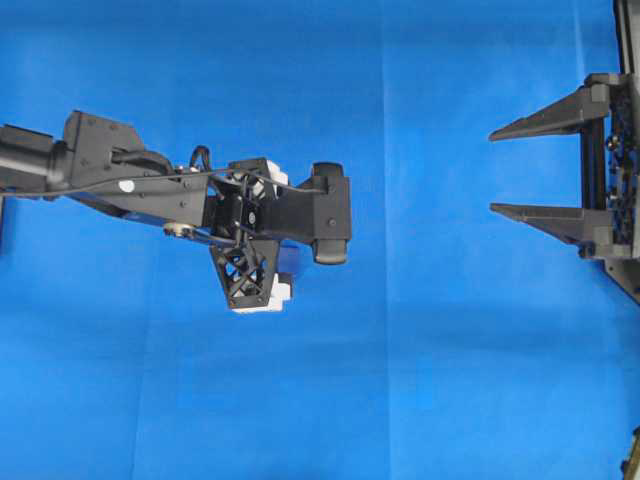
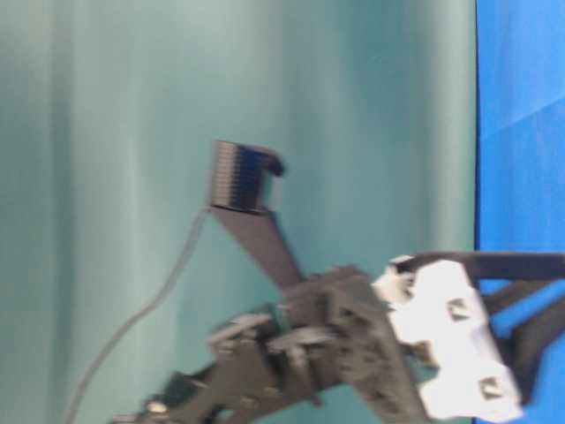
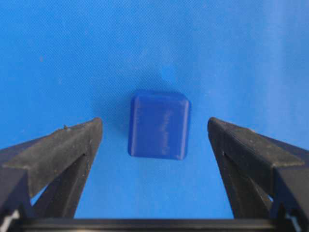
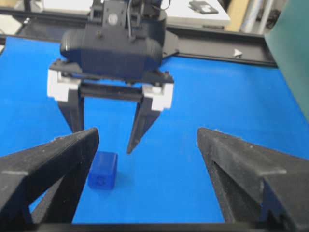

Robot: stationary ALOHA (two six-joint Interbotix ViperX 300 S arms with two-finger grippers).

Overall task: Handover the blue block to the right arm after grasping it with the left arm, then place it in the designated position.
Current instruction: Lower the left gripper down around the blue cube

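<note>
The blue block [image 3: 159, 124] lay on the bright blue cloth [image 3: 231, 43], sitting between the spread fingers of the left gripper [image 3: 154, 137] in the left wrist view, with clear cloth on both sides and nothing touching it. That gripper stood fully open and empty, poised above the cube. The right gripper [image 1: 505, 170] waited well apart at the edge of the overhead view, also wide open and holding nothing. The block looked like a small, rigid, light plastic cube with rounded edges and smooth, possibly slick faces; the best hold was probably square across two opposite flat sides, mid-height, leaving the other faces free for the handover
</note>
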